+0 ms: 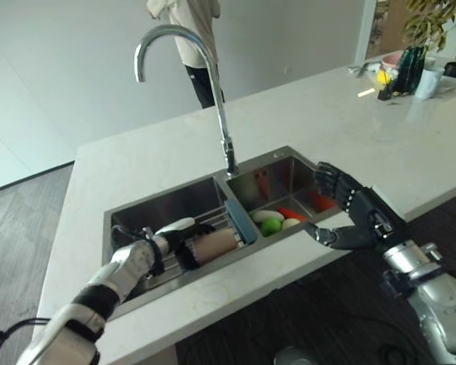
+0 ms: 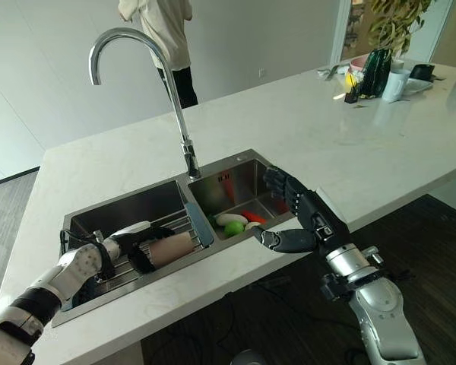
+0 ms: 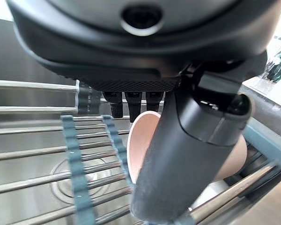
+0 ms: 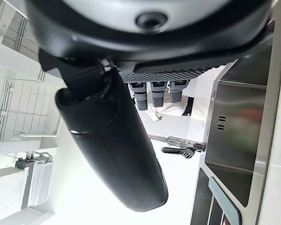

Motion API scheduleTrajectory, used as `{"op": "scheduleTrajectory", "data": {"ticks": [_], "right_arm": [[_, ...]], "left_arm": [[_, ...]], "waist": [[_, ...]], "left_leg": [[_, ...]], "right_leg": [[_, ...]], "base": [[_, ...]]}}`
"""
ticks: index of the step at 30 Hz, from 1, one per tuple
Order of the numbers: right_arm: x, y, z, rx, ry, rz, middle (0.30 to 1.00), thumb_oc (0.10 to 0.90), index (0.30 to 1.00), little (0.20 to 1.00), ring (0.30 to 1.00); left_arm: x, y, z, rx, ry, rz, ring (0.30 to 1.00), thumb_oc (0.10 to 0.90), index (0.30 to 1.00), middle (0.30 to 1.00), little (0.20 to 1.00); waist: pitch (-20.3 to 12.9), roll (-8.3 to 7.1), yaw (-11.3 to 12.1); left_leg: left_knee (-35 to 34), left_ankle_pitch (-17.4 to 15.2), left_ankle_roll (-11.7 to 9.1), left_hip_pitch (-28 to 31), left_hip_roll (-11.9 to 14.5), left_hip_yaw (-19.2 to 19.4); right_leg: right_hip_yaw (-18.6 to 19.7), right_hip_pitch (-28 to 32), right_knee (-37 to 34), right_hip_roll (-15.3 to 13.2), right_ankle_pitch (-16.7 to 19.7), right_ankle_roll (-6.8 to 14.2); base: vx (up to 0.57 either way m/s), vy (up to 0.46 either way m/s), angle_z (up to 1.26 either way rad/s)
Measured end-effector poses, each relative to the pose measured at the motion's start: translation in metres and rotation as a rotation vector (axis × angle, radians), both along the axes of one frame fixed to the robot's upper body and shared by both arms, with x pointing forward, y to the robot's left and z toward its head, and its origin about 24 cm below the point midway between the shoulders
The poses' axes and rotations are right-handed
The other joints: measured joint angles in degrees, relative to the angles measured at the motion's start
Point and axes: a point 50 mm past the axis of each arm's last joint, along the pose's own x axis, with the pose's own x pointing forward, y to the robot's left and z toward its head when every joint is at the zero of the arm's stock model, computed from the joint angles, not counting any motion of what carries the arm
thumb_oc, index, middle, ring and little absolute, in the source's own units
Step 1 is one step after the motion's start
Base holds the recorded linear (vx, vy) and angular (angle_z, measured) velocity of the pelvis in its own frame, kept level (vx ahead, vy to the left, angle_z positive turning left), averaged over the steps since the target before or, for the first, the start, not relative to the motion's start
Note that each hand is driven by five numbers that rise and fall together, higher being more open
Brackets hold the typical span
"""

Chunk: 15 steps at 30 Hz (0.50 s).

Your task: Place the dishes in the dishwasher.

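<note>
A pale pink cup point(image 1: 215, 245) lies on its side on the wire rack point(image 1: 213, 220) set across the left basin of the steel sink point(image 1: 289, 163), its open mouth turned toward the robot's own side, and the left robot hand point(image 1: 184, 242) has its fingers curled over the cup's far side and its thumb laid along the near side, so the cup is between them but not yet clasped. To my eye the cup looks light and stiff, likely plastic or glazed ware, smooth enough to slip if it is wet; a hold round the body near the rim seems the safest place, since there is no handle that I can see. Just at three o'clock of the cup runs the rack's blue end bar point(image 1: 242, 220), and past it, in the right basin, sit a green round fruit point(image 1: 270, 226), a whitish piece point(image 1: 267, 216) and a red piece point(image 1: 291, 214). Over that basin's near edge, at about two o'clock of the cup, hangs the right robot hand point(image 1: 348, 217), fingers spread and relaxed, clasping nothing. The curved tap point(image 1: 184, 61) rises at twelve o'clock from the divider between the basins. The white desk point(image 1: 159, 163) stretches away toward two o'clock, where a cluster of bottles and a mug point(image 1: 428, 82) stands well apart. A person point(image 1: 190, 38) stands beyond the desk at twelve o'clock. No dishwasher is in sight from here.
</note>
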Motion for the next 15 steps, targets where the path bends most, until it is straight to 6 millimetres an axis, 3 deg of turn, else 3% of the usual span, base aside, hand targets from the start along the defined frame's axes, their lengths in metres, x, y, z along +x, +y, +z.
{"op": "scheduleTrajectory", "data": {"ticks": [4, 5, 6, 7, 8, 15], "right_arm": [[0.0, 0.0, -0.001, 0.0, 0.01, -0.001, 0.9, 0.8, 0.9, 0.9, 0.9], [0.0, 0.002, -0.002, 0.001, 0.014, 0.006, 0.9, 0.8, 0.9, 0.9, 0.9], [0.0, 0.003, -0.003, 0.002, 0.018, 0.011, 0.9, 0.8, 0.9, 0.9, 0.9], [0.0, 0.004, -0.004, 0.002, 0.021, 0.015, 0.9, 0.8, 0.9, 0.9, 0.9], [0.0, 0.005, -0.004, 0.002, 0.025, 0.018, 0.9, 0.8, 0.9, 0.9, 0.9], [0.0, 0.007, -0.006, 0.004, 0.035, 0.027, 0.9, 0.8, 0.9, 0.9, 0.9]], "left_arm": [[0.002, -0.011, -0.002, -0.058, 0.003, 0.009, 0.9, 0.8, 0.9, 0.9, 0.9], [0.003, -0.014, -0.003, -0.068, 0.005, 0.012, 0.829, 0.753, 0.829, 0.829, 0.829], [0.003, -0.014, -0.004, -0.067, 0.005, 0.018, 0.721, 0.681, 0.721, 0.721, 0.721], [0.003, -0.014, -0.004, -0.064, 0.008, 0.026, 0.444, 0.496, 0.444, 0.444, 0.444], [0.003, -0.013, -0.005, -0.064, 0.011, 0.036, 0.3, 0.4, 0.3, 0.3, 0.3], [0.006, -0.009, -0.007, -0.069, -0.049, 0.116, 0.3, 0.4, 0.3, 0.3, 0.3]], "waist": [[-0.1, 0.02, -0.1], [-0.1, -0.02, -0.1], [-0.1, -0.03, -0.2], [-0.2, -0.01, -0.4], [-0.2, 0.06, -0.5], [-0.9, 0.06, -0.6]], "left_leg": [[0.7, -0.3, 0.0, 0.0, 0.0, 0.0], [0.7, -0.3, 0.0, 0.0, 0.1, 0.0], [0.7, -0.3, 0.0, -0.1, 0.1, 0.1], [0.7, -0.3, 0.0, -0.1, 0.1, 0.1], [0.8, -0.3, 0.0, -0.2, 0.1, 0.1], [0.8, -0.7, 0.3, -0.3, 0.1, 0.0]], "right_leg": [[0.0, 0.0, 0.0, 0.0, 0.0, 0.0], [0.1, 0.1, 0.1, 0.0, 0.0, 0.0], [0.1, 0.1, 0.1, 0.0, 0.0, 0.0], [0.1, 0.1, 0.1, 0.0, 0.0, 0.0], [0.1, 0.1, 0.2, 0.0, 0.0, 0.0], [0.1, 0.0, 0.2, 0.0, 0.0, 0.0]], "base": [[0.0, 0.0, 0.0], [0.0, 0.0, 0.0], [0.0, 0.0, 0.0], [0.0, 0.0, 0.0], [0.0, 0.0, 0.0], [0.0, 0.0, 0.0]]}}
